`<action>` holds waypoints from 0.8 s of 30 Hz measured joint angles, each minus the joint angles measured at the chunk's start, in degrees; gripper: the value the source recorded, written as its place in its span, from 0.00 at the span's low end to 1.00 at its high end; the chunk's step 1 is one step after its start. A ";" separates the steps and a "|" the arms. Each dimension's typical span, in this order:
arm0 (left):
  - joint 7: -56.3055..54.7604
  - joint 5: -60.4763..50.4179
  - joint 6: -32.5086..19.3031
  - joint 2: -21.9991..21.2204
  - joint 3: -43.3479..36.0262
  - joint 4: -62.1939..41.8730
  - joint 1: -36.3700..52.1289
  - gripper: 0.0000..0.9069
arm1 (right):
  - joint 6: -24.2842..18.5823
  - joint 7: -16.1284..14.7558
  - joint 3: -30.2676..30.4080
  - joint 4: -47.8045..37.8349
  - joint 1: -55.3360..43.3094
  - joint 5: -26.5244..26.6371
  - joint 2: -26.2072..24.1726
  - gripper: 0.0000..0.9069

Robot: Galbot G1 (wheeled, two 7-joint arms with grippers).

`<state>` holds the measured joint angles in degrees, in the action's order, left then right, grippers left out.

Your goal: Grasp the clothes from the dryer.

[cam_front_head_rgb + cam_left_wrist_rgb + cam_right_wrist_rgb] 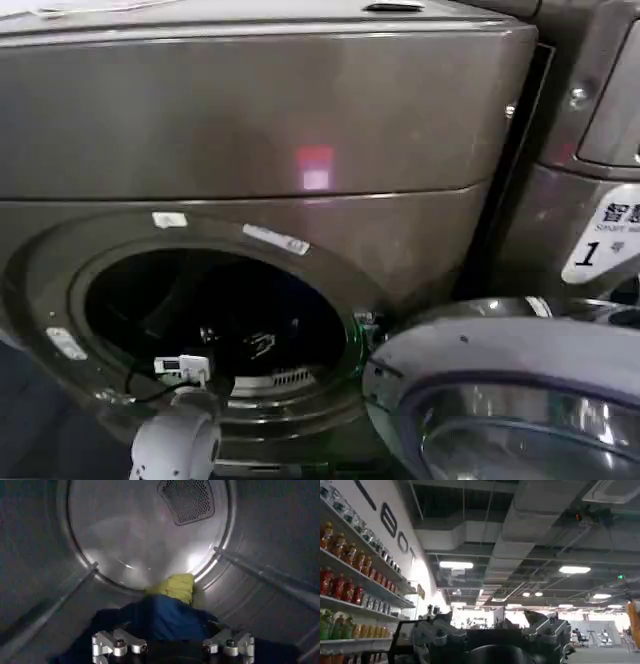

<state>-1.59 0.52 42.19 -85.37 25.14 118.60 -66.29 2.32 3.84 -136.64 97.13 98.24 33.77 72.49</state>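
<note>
A: Left hand [172,645] is inside the drum of the dryer [250,130], arm reaching in through the round porthole [215,315]. Its two fingers [117,644] stand wide apart, nothing between them.

B: Position of the clothes [165,615]?

A: On the drum floor, directly ahead of the left hand. Navy-blue heap lies nearest, spreading under and between the spread fingers. Contact between fingers and fabric: cannot tell. The smaller yellow-green garment [176,587] sits just behind the blue heap, touching it, against the foot of the drum's back wall.

B: Anything else in the drum?

A: Perforated vent grille [186,499] high on the back wall. Raised ribs [265,575] run along the drum wall on either side of the heap.

B: Dryer front?

A: Small red light [315,165] on the plain panel above the porthole. Door [510,395] swung open at the robot's right. Neighbouring machine beside it carries a white sticker marked "1" [603,240].

B: Right hand [492,630]?

A: Parked away from the dryer, pointing out into the room; shelves of bottles [350,550] on the wall beside it. Fingers appear apart, holding nothing.
</note>
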 measured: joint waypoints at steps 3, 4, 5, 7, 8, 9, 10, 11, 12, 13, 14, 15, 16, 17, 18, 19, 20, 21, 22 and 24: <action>0.00 -0.15 0.00 -0.52 -0.08 -2.81 2.09 1.00 | -0.04 -0.05 0.38 0.23 -0.18 0.00 -0.03 1.00; -0.07 -0.12 0.00 -0.75 -0.03 -4.01 2.97 1.00 | -0.08 -0.09 0.45 0.25 -0.18 0.00 -0.05 1.00; -0.17 -0.13 0.00 -0.94 0.00 -5.13 3.83 1.00 | -0.14 -0.10 0.45 0.25 -0.16 0.00 -0.10 1.00; -0.21 -0.16 0.00 -1.31 0.07 -7.79 6.00 1.00 | -0.20 -0.12 0.51 0.27 -0.13 -0.01 -0.16 1.00; -0.20 -0.15 0.00 -1.39 0.06 -9.05 7.09 1.00 | -0.24 -0.12 0.58 0.31 -0.14 -0.01 -0.16 1.00; -0.13 -0.09 0.00 -1.40 -0.03 -10.45 8.34 1.00 | -0.27 -0.13 0.68 0.33 -0.19 -0.01 -0.16 1.00; -0.09 0.08 0.00 -1.39 -0.12 -12.01 9.68 1.00 | -0.28 -0.14 0.81 0.34 -0.27 -0.02 -0.14 1.00; -0.08 0.14 0.00 -1.48 -0.13 -13.38 10.92 1.00 | -0.28 -0.14 0.95 0.42 -0.37 -0.02 -0.06 1.00; -0.08 0.13 0.00 -1.67 -0.09 -14.97 12.35 1.00 | -0.29 -0.15 1.06 0.50 -0.42 -0.02 0.00 1.00; -0.09 0.13 0.00 -1.92 0.00 -16.65 13.79 1.00 | -0.29 -0.15 1.18 0.60 -0.42 -0.02 0.02 1.00; -0.07 0.13 0.00 -2.13 0.05 -18.19 15.07 1.00 | -0.29 -0.15 1.23 0.67 -0.42 -0.02 0.03 1.00; -0.08 0.06 0.00 -2.34 0.02 -19.92 16.51 1.00 | -0.29 -0.15 1.23 0.75 -0.42 -0.02 0.03 1.00; -0.10 -0.08 0.00 -2.56 -0.05 -21.69 17.95 1.00 | -0.29 -0.12 1.23 0.88 -0.42 -0.01 0.04 1.00; -0.19 -0.30 0.00 -2.77 -0.11 -23.37 19.19 1.00 | -0.29 -0.12 1.22 0.97 -0.41 -0.01 0.06 1.00; -0.20 -0.66 0.00 -3.00 -0.14 -25.20 20.51 1.00 | -0.29 -0.12 1.21 1.00 -0.36 0.00 0.12 1.00; -0.20 -1.01 0.00 -3.16 -0.12 -26.91 21.80 1.00 | -0.29 -0.12 1.19 0.99 -0.30 0.01 0.13 1.00; -0.20 -1.20 0.00 -3.32 -0.04 -28.42 22.95 1.00 | -0.29 -0.12 1.19 0.97 -0.27 0.01 0.13 1.00; -0.20 -1.35 0.00 -3.46 0.05 -30.05 24.17 1.00 | -0.29 -0.12 1.19 0.95 -0.26 0.02 0.11 1.00; -0.17 -1.58 0.00 -3.60 0.13 -31.71 25.41 1.00 | -0.29 -0.12 1.17 0.95 -0.25 0.03 0.09 1.00; 0.15 -2.21 0.00 -3.64 0.15 -34.67 27.67 1.00 | -0.29 -0.12 1.15 0.99 -0.22 0.03 0.08 1.00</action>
<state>-1.44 -1.68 42.19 -89.02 25.28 83.94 -38.62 2.03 3.72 -135.49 98.12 98.02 33.79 72.57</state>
